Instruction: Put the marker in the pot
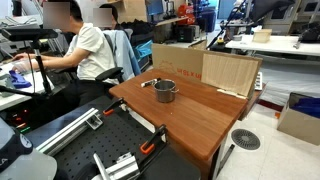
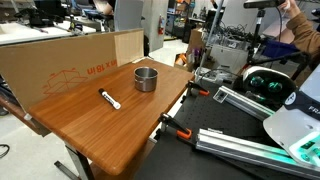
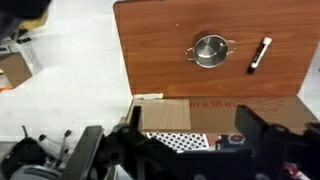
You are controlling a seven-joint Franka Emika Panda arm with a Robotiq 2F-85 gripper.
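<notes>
Marker [image 2: 109, 98] lies flat on the wooden table [image 2: 90, 130], left of the pot in an exterior view and clearly apart from it. By my reading nothing of the task is done yet: grasping, lifting and dropping in all remain. It is a slim straight stick, dark with a pale part. To its right the pot [image 2: 146, 78] stands upright: small, round, silvery metal, dark inside. The tabletop is smooth brown wood, and a matte cardboard panel [image 2: 70, 60] stands behind it. In the wrist view the gripper [image 3: 195, 140] hangs well away from both, jaws spread, holding nothing.
</notes>
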